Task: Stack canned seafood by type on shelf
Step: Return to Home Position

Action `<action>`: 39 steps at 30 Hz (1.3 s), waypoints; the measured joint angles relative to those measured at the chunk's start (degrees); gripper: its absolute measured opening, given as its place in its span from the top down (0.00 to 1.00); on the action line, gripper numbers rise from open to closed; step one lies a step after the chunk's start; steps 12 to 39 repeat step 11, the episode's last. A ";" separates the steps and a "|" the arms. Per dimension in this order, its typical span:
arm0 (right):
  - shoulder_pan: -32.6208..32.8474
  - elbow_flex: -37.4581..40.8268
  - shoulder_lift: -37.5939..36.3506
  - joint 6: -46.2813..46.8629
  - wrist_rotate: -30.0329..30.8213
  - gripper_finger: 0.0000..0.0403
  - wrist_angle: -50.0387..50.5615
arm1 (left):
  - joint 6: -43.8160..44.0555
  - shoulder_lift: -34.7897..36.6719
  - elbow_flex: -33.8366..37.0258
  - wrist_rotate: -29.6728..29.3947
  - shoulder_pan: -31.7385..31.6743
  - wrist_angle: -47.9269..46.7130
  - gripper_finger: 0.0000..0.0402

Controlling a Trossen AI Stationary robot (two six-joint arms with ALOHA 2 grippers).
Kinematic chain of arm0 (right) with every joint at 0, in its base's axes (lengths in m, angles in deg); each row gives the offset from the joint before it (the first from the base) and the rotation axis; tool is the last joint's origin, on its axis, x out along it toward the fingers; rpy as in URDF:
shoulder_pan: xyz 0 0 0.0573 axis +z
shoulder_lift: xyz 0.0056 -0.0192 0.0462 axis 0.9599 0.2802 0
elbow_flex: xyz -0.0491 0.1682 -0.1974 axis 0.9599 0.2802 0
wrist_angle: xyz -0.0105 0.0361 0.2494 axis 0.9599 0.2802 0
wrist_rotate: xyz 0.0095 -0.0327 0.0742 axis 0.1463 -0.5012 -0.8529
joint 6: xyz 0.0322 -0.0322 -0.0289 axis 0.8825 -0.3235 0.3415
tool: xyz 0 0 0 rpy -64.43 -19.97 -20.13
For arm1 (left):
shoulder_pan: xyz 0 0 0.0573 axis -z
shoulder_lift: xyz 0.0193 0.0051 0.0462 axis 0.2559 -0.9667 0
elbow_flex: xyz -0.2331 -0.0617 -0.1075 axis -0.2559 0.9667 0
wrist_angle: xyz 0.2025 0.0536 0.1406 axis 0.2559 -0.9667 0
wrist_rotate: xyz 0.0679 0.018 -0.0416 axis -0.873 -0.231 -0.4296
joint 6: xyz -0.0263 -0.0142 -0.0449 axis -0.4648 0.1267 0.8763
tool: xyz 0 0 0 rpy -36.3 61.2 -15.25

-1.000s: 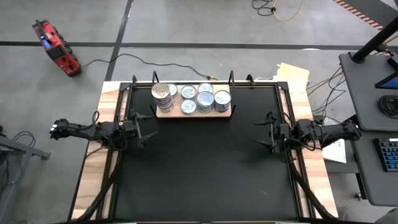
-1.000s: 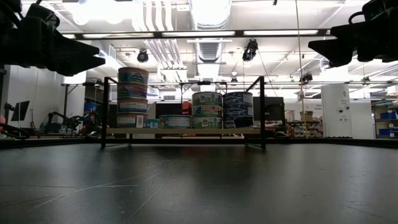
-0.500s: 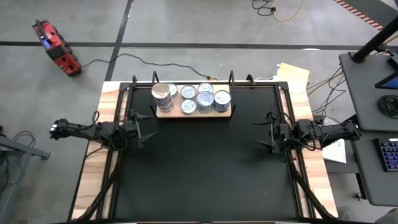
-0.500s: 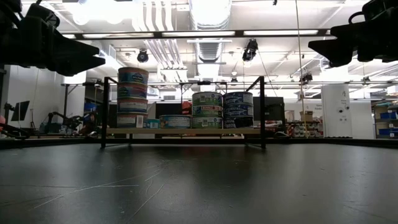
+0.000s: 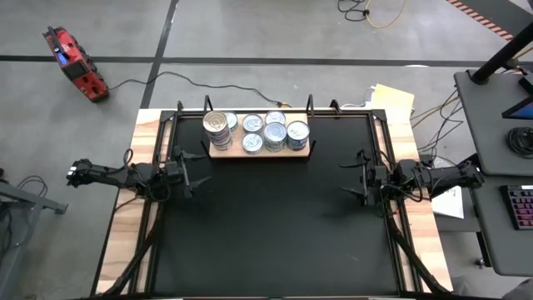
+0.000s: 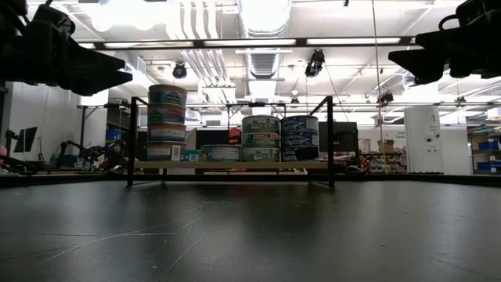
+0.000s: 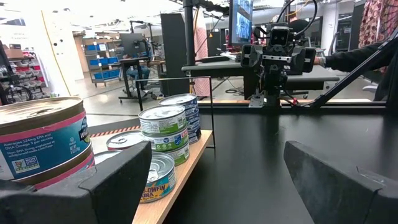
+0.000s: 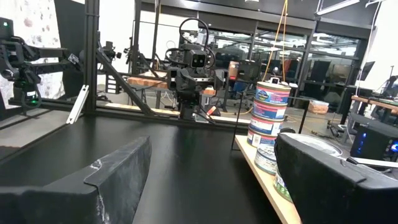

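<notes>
Your left tool (image 5: 193,173) hangs released and empty over the left side of the tabletop (image 5: 266,233). Your right tool (image 5: 350,177) faces it from the right side, fingers spread, holding nothing. All the tins (image 5: 275,135) you can see stand on the shelf (image 5: 229,153) at the far edge. They are sorted into piles: a tall stack (image 6: 167,121) at the left end, a single low tin (image 6: 220,153) beside it, then a green-labelled stack (image 6: 261,139) and a blue-labelled stack (image 6: 300,138). Stacking looks finished to me; you seem to have the arms parked already.
</notes>
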 joint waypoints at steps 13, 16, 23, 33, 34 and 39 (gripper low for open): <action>0.00 0.00 0.00 0.00 0.00 0.14 0.02 | 0.00 0.01 0.00 0.00 0.00 0.00 0.13; 0.00 0.00 0.00 0.00 0.00 0.14 0.02 | 0.00 0.01 0.00 0.00 0.00 0.00 0.13; 0.00 0.00 0.00 0.00 0.00 0.14 0.02 | 0.00 0.01 0.00 0.00 0.00 0.00 0.13; 0.00 0.00 0.00 0.00 0.00 0.14 0.02 | 0.00 0.01 0.00 0.00 0.00 0.00 0.13; 0.00 0.00 0.00 0.00 0.00 0.14 0.02 | 0.00 0.01 0.00 0.00 0.00 0.00 0.13; 0.00 0.00 0.00 0.00 0.00 0.14 0.02 | 0.00 0.01 0.00 0.00 0.00 0.00 0.13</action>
